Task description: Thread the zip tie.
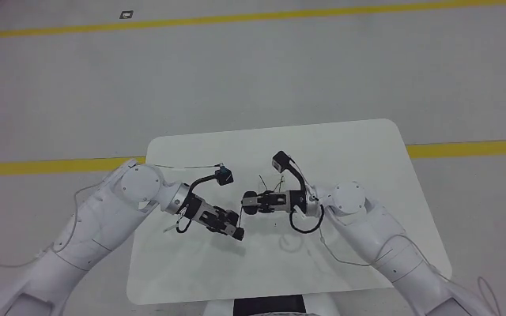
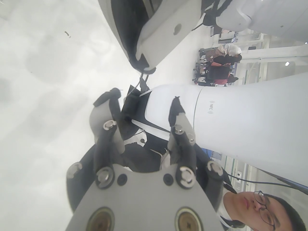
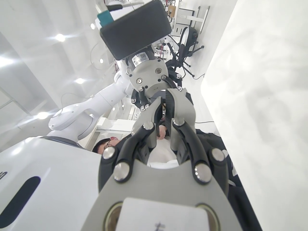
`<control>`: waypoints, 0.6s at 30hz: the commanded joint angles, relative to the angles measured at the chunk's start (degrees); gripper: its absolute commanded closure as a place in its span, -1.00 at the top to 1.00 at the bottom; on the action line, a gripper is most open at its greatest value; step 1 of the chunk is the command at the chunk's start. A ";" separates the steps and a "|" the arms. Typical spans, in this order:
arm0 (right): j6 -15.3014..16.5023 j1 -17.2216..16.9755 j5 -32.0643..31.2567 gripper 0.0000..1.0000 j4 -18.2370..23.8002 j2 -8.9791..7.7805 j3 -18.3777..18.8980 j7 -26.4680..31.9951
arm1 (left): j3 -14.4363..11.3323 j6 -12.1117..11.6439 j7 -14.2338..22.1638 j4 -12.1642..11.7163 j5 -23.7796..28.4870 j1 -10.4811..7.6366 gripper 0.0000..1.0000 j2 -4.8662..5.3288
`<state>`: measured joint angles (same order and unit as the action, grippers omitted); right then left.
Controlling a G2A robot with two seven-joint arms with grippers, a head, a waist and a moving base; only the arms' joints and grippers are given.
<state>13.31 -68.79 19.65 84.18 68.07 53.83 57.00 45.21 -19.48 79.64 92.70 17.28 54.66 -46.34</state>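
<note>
In the top view, the left gripper (image 1: 235, 232) is hanging over the middle of the tabletop (image 1: 340, 150), just below frame centre. The right gripper (image 1: 247, 202) is sitting just beside it, slightly up and right.

Count with me: one white tabletop (image 1: 348, 150), two grippers, left gripper (image 1: 236, 232) and right gripper (image 1: 247, 202). Two yellow floor lines, far (image 1: 237, 17) and nearer (image 1: 63, 166); one dark floor marker (image 1: 126, 14).
</note>
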 commanded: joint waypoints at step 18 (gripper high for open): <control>0.59 -4.59 7.37 -1.00 -0.15 -1.06 7.04 -5.97 | 0.00 0.00 0.00 0.00 0.00 0.00 1.00 0.00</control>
<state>13.91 -73.38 27.02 84.02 67.01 60.87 51.03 45.21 -19.48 79.64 92.70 17.28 54.66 -46.34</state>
